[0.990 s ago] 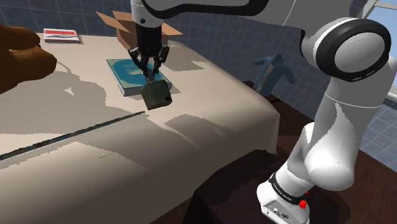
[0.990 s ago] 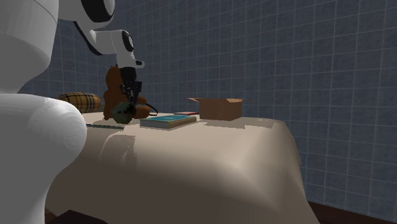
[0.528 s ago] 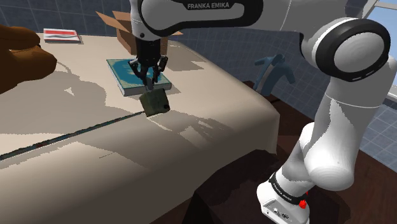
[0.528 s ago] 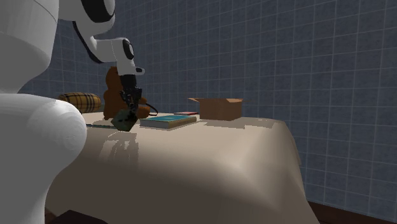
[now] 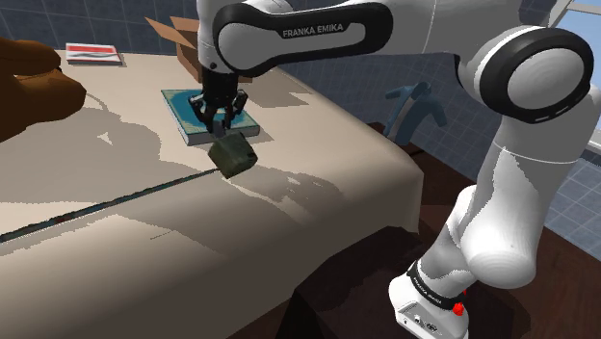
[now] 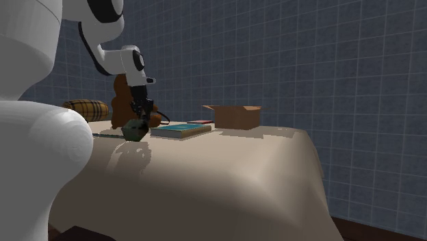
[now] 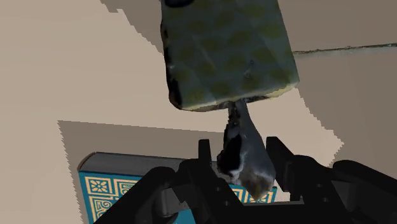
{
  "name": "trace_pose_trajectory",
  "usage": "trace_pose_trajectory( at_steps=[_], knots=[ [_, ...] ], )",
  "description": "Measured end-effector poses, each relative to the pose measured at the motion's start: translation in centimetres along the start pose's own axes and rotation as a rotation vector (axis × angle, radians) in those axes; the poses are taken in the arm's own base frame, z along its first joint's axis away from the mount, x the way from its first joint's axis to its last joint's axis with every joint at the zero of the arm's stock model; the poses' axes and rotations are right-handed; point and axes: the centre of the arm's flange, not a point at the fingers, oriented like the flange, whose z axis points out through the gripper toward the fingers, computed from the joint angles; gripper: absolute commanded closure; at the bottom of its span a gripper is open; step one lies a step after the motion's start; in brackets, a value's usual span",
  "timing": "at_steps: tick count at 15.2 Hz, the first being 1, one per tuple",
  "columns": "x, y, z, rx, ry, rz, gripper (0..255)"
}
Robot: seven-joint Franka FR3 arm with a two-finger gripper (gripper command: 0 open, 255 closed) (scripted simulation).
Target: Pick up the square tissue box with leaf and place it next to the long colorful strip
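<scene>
As the gripper [image 5: 220,121] hangs over the beige cover [image 5: 318,169], its fingers are nearly closed, pinching the grey tuft [image 7: 245,159] that sticks out of the olive patterned tissue box [image 5: 234,154]. The box hangs tilted under them, just beside the near end of the long dark strip [image 5: 116,200]; it may be touching the cover, but I cannot tell. A blue book [image 5: 183,123] lies just behind it, with a cardboard box [image 6: 233,116] farther back against the blue tiled wall [image 6: 308,61].

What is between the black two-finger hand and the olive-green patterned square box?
A grey-white tuft of tissue, sticking out of the box; the hand is shut on it. The wrist view shows this.
</scene>
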Motion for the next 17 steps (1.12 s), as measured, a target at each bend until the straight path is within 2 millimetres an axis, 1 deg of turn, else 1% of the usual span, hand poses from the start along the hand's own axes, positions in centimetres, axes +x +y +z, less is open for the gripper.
trace_pose_trajectory(
  at_steps=[2,3,4,6,9,10,16,17],
  knots=[
    [0.2,0.1,0.9,0.024,0.029,-0.002,255],
    [0.7,-0.3,1.4,0.019,0.023,-0.002,255],
    [-0.1,-0.4,2.5,0.001,-0.006,-0.002,255],
    [-1.0,-0.1,3.7,-0.042,-0.074,-0.005,255],
    [-1.2,0.2,3.8,-0.055,-0.094,-0.005,255],
    [-1.3,0.2,3.8,-0.056,-0.095,-0.005,0],
    [-1.3,0.2,3.8,-0.057,-0.097,-0.005,0],
    [-1.3,0.2,3.3,-0.057,-0.097,-0.005,0]
  ],
)
